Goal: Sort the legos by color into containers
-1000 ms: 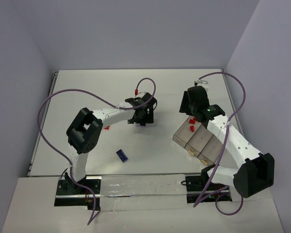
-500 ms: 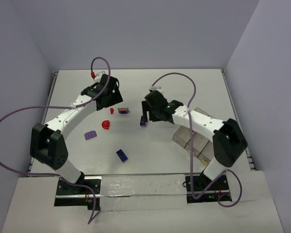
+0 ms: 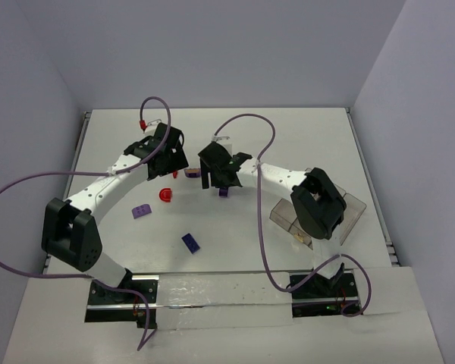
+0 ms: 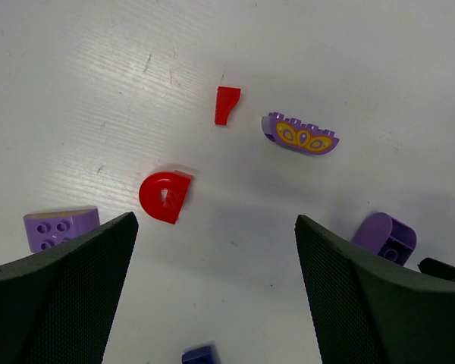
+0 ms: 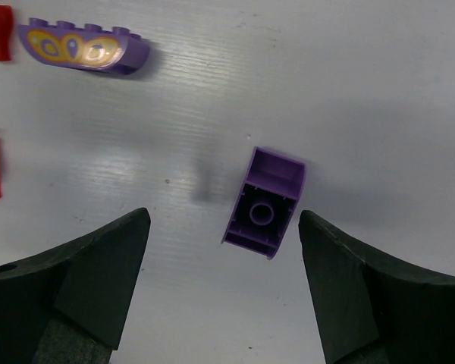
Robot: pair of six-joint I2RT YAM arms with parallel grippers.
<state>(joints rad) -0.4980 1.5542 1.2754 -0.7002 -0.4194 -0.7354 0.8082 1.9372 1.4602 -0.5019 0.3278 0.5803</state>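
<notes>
Right gripper (image 5: 224,227): dark matte fingers spread wide, nothing between them, hovering over a light purple curved brick (image 5: 264,205). The brick lies with its hollow underside and round socket facing the camera. Its long axis runs nearly straight away from the fingers, slightly tilted. Plastic is glossy.

Farther off, an arched purple piece (image 5: 82,47) with yellow-orange print and a studded edge has its long axis across the view.

Left gripper (image 4: 214,227): mesh-textured fingers also apart and empty, above a red half-disc (image 4: 165,196) whose flat side faces right in the left wrist view. A small red wedge (image 4: 226,105) lies beyond it, pointing away. A studded light purple brick (image 4: 61,227) lies beside one finger.

Dark blue-violet brick (image 3: 190,243): alone nearer the bases, lying diagonally.

All rest on the white, faintly ribbed table (image 3: 303,144). The smoky clear tray (image 3: 282,212) stands to the right, partly hidden under the right arm, well apart from them.
</notes>
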